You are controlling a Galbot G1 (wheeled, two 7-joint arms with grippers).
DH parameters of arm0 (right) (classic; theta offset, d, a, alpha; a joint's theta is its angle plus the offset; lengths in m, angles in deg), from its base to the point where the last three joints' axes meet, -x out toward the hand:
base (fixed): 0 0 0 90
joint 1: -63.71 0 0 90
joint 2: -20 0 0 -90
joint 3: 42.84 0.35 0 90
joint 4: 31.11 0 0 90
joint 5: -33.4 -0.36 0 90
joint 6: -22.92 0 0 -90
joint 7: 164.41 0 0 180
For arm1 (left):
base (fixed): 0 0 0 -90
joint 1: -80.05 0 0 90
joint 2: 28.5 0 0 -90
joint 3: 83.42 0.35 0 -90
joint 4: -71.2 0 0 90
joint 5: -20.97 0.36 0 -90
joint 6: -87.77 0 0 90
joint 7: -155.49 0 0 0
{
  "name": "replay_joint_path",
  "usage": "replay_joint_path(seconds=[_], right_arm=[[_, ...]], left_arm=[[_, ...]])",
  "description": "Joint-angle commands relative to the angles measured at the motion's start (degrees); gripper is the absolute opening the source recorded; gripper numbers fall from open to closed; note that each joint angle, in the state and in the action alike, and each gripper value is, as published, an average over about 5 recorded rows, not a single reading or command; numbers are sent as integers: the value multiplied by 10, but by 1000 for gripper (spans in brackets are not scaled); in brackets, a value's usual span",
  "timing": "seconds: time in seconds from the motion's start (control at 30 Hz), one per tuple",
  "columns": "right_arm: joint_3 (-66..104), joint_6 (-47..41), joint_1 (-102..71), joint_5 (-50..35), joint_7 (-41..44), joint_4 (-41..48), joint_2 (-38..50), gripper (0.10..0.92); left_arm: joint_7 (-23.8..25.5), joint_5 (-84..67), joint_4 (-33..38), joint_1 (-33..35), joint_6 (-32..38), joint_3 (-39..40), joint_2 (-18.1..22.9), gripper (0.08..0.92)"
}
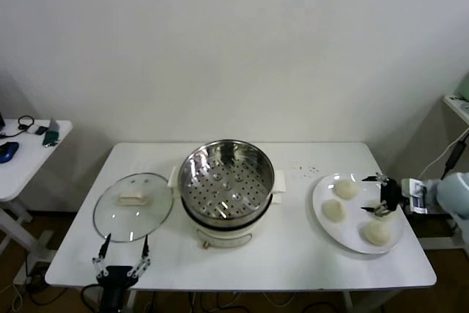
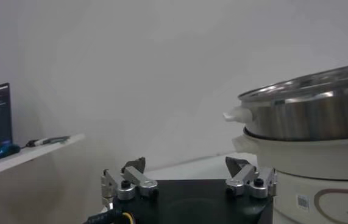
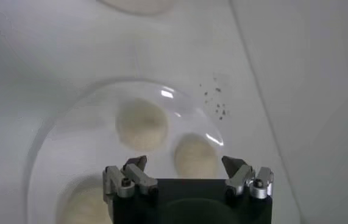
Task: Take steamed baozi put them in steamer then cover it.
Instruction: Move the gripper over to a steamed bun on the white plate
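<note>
The steamer (image 1: 226, 181) stands mid-table, a shiny steel pot whose perforated tray lies bare; it rises to one side in the left wrist view (image 2: 308, 122). Its cover (image 1: 133, 205), a glass lid with a cream handle, lies flat left of it. Four steamed baozi (image 1: 346, 188) (image 1: 334, 210) (image 1: 377, 233) rest on a white plate (image 1: 355, 219) at the right. My right gripper (image 1: 381, 196) hovers open over that plate. In the right wrist view one baozi (image 3: 196, 155) lies just ahead between the right gripper's (image 3: 186, 165) fingers, untouched. My left gripper (image 1: 122, 251) (image 2: 186, 165) waits open and empty at the table's front edge below the cover.
A small side table (image 1: 22, 144) with a mouse and headphones stands to the left. A shelf edge (image 1: 458, 104) and cables lie beyond the table's right end. Black specks (image 1: 304, 170) dot the tabletop between steamer and plate.
</note>
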Motion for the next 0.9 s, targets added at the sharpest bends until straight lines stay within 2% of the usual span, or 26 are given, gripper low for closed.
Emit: replay_joint_path(seconds=[0.03,0.2,0.43,0.9], right_arm=[[-302,19,303,72,86,165,-42,823],[-351,33,336,94,86,233,-114,823],[-329,43,314,128,68,329,-197,823],[-256,70,280,199,50,425,-272,823]], left_arm=[[-1,1,-1,-1,-2,0,-2,823],[0,-5,-4,-9,-9,-5,-4,823],[0,-7,-10,-17,-17,-11,-6,823],[1,-6,-25,-26,-20,-19,-6,823]])
